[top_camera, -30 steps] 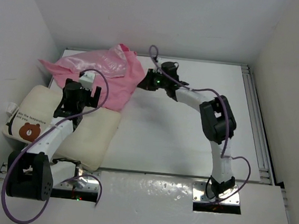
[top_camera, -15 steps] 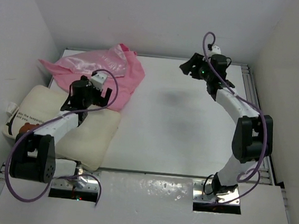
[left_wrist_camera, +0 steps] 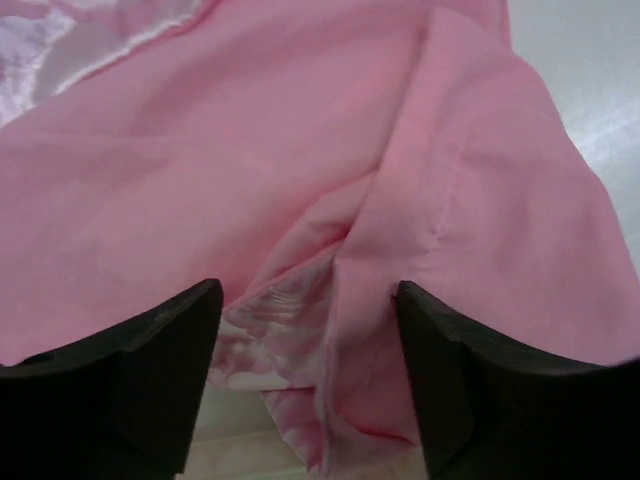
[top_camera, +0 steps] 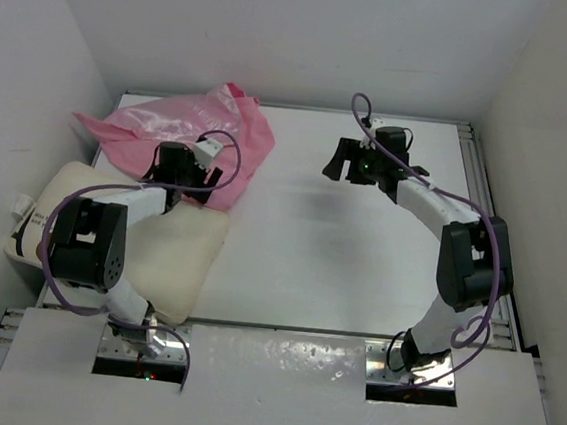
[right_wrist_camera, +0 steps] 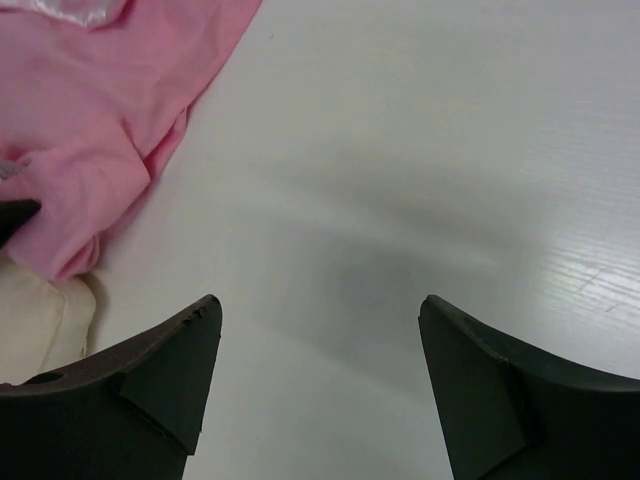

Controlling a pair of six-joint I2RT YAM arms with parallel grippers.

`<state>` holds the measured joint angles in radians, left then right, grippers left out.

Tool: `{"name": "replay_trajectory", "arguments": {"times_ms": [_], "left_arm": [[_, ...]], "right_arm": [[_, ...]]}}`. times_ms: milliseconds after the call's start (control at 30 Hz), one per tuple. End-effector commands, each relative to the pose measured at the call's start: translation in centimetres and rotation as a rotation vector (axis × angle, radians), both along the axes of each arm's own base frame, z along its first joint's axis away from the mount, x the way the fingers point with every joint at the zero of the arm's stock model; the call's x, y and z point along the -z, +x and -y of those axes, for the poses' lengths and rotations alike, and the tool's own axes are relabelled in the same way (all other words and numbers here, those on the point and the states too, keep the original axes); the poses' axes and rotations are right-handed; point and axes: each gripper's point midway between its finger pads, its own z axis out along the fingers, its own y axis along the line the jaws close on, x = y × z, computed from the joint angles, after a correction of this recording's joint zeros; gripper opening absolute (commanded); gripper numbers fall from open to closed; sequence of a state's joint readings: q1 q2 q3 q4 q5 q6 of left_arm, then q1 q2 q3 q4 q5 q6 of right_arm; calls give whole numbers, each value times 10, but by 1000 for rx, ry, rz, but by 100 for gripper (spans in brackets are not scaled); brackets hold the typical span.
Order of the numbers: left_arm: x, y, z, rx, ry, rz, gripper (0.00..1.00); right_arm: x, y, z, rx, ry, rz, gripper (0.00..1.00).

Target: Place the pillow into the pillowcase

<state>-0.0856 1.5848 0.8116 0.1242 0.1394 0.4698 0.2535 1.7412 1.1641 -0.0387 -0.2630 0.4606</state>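
Pillowcase [left_wrist_camera: 300, 150], large shiny pink satin sack with a faint rose swirl, crumpled directly under the left gripper [left_wrist_camera: 305, 320]: dark fingers [left_wrist_camera: 150, 370] spread wide, nothing pinched, a stitched hem fold and a glimpse of glossy inner lining in the gap between them; touching the cloth or just above it, cannot tell. From the top view, same left gripper [top_camera: 193, 164] at the near edge of the pink heap, sprawled over the far left corner of the white table [top_camera: 319, 256] and lapping onto the pillow [top_camera: 174, 252], a cream-white plump rectangular cushion lying flat along the left edge, wholly outside the sack, print at its left end mostly hidden by the arm. Right gripper [right_wrist_camera: 320, 310] likewise released, fingers [right_wrist_camera: 150, 370] parted over bare tabletop, holding nothing, well apart from cushion and cloth, pink edge only at the left of its own view. Step in hand, by the look of it: finding and opening the mouth. Satin probably light, limp and slippery, apt to slide out of a shallow pinch or to bunch up double; best taken at the stitched hem, one layer only, near a corner of the opening, with the other gripper further along the same hem to keep the mouth wide. Pillow probably light as well, soft and springy; better gripped deep at a corner or short edge, squeezed flat, then fed in corner first
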Motion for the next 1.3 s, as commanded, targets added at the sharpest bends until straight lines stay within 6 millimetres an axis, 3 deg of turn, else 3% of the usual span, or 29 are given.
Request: {"name": "replay_trajectory", "arguments": {"times_ms": [0, 33, 133, 233, 267, 333, 367, 433, 467, 533, 567, 600, 667, 700, 867, 967, 1067, 1133, 1167, 1200, 1233, 1267], "left_arm": [[4, -10, 18, 93, -35, -63, 64], [-5, -8, 33, 140, -80, -59, 35], [-16, -13, 61, 220, -112, -89, 0], [-58, 14, 75, 222, -108, -11, 0], [-100, 37, 79, 205, -112, 77, 0], [-146, 64, 82, 172, -87, 174, 0], [-204, 82, 86, 174, -83, 288, 0], [-254, 98, 92, 167, -64, 387, 0], [-310, 101, 94, 170, -59, 498, 0], [-345, 104, 102, 180, -39, 565, 0], [-365, 103, 104, 174, -35, 606, 0], [-411, 94, 108, 172, -51, 698, 0], [-437, 94, 109, 146, -45, 744, 0], [-473, 88, 108, 118, -54, 830, 0], [-570, 52, 92, -80, -37, 1120, 0], [-612, 24, 83, -199, -28, 1268, 0], [-609, 18, 93, -199, 14, 1247, 0], [-582, 26, 101, -168, 52, 1138, 0], [-555, 38, 107, -154, 75, 1069, 0], [-543, 36, 107, -154, 60, 1025, 0], [-507, 48, 115, -126, 95, 943, 0], [-499, 44, 114, -120, 89, 921, 0]], "right_arm": [[-11, -14, -21, -113, -32, 37, 79], [-7, -14, -22, -122, -43, 32, 79], [-10, -10, -28, -127, -38, 37, 79], [-21, -1, -29, -114, -20, 65, 79], [-27, 2, -27, -108, -11, 81, 79], [-37, 6, -27, -108, 3, 114, 79], [-47, 9, -25, -106, 8, 140, 79], [-60, 13, -21, -104, 5, 184, 79], [-73, 16, -17, -97, 7, 217, 79], [-87, 18, -12, -99, 1, 255, 79], [-108, 22, -9, -95, 8, 325, 81], [-121, 23, -8, -99, 6, 371, 81], [-139, 22, -6, -107, 5, 435, 83], [-160, 21, -4, -110, 2, 506, 87], [-213, 16, -3, -110, 8, 677, 96], [-239, 19, -6, -97, 47, 746, 99], [-255, 24, -15, -92, 148, 741, 99], [-259, 25, -23, -120, 201, 748, 99], [-260, 24, -27, -120, 245, 729, 99], [-259, 24, -34, -138, 276, 726, 99], [-249, 27, -40, -147, 294, 695, 98], [-241, 27, -47, -160, 320, 660, 98]]}}
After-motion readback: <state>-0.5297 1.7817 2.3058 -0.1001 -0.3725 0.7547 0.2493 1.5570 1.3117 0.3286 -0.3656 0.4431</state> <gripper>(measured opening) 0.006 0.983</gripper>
